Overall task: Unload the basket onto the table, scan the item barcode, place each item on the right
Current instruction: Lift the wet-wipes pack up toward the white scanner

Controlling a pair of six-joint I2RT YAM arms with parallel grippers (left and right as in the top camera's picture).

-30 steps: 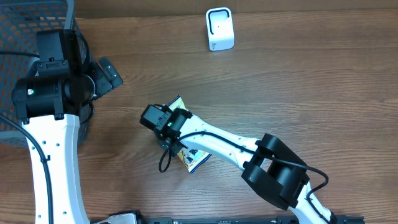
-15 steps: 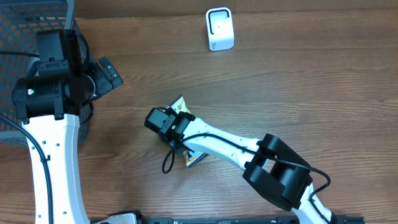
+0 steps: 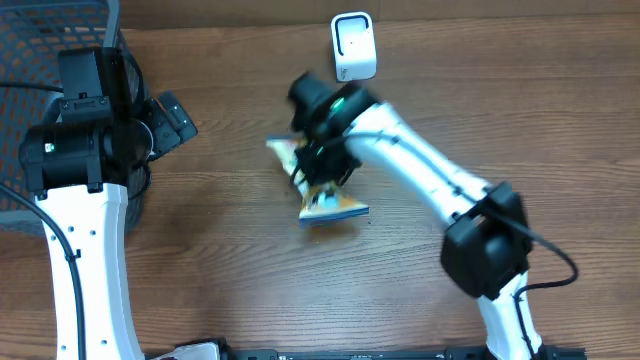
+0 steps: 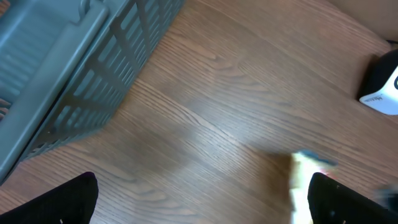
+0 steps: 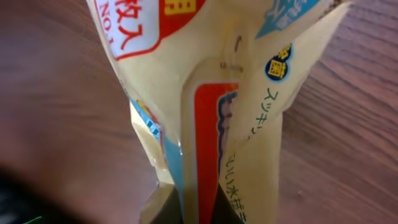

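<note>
The right gripper [image 3: 322, 160] is clamped on the middle of the wipes packet [image 3: 332, 205]. The packet hangs over the middle of the table [image 3: 520, 120], near the white scanner [image 3: 352, 47] at the far edge. Pinching the middle leaves the printed faces bare, likely so the barcode can be turned toward the scanner. The left gripper [image 3: 172, 120], fingers wide apart and holding nothing, hovers by the basket [image 3: 40, 40] on the left, out of the way.

right pincer [image 3: 316, 168] closed on wipes packet [image 3: 330, 205], packet raised and swung across, now near white scanner [image 3: 352, 47]
</note>
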